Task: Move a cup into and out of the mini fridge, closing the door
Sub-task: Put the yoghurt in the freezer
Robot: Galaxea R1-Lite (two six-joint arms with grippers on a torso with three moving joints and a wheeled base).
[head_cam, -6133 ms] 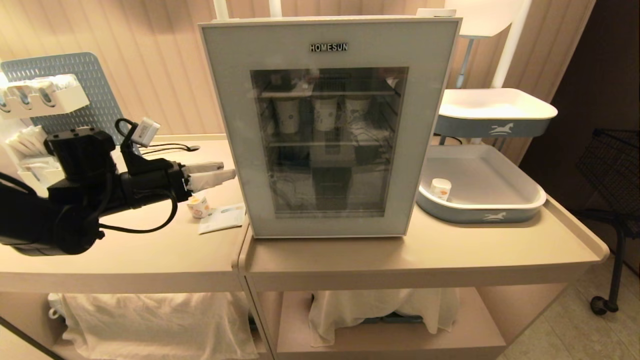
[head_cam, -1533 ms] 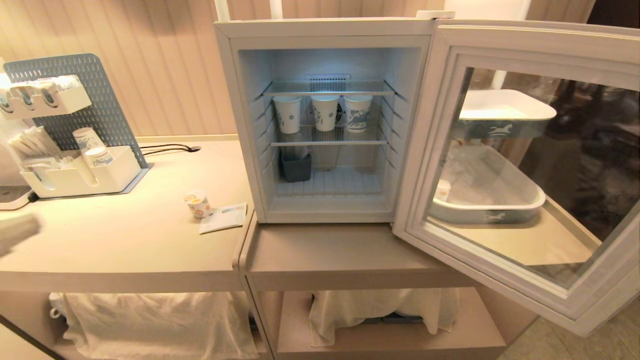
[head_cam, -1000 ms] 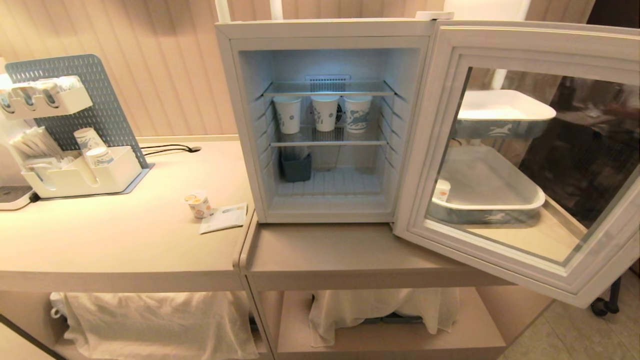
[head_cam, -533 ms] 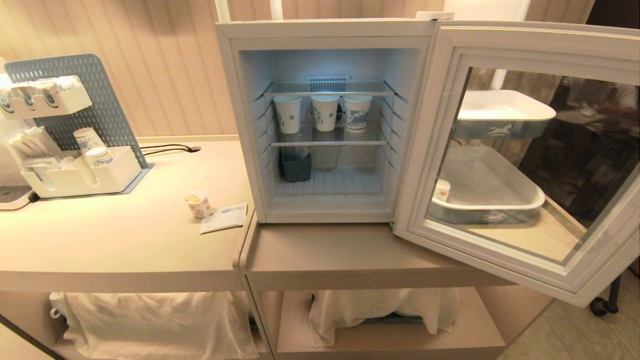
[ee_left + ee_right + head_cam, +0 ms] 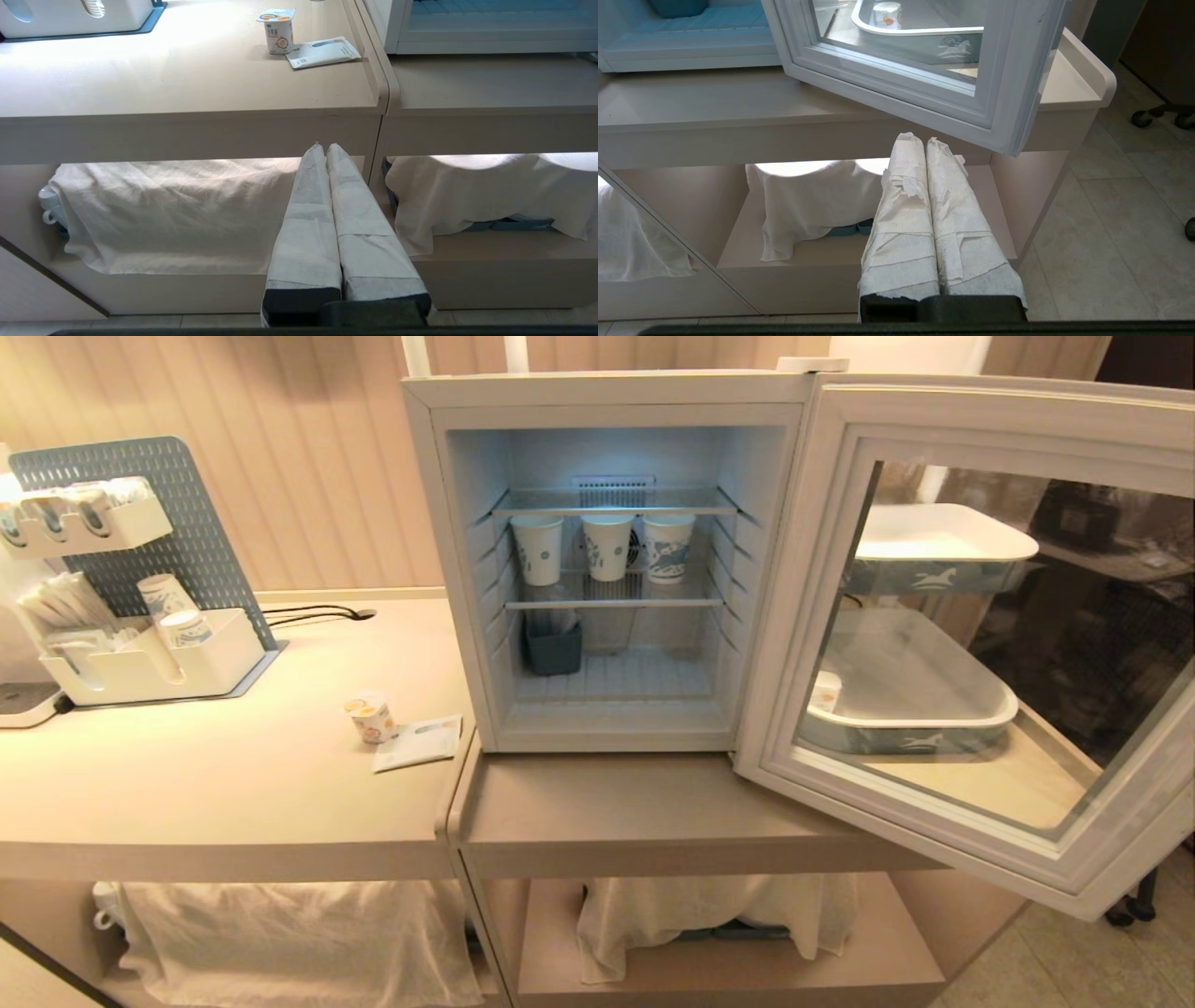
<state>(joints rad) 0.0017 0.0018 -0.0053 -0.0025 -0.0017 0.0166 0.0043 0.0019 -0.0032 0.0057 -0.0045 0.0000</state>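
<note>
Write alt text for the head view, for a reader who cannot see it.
A white mini fridge stands on a beige counter with its glass door swung wide open to the right, three paper cups on its middle shelf. A small yogurt cup sits on the counter left of it; no gripper shows.

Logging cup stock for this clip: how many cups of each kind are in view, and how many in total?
Paper cups on the fridge shelf: 3
Paper cups in the organizer: 2
Yogurt cup on the counter: 1
Small white cup in the tray: 1
Total: 7
</note>
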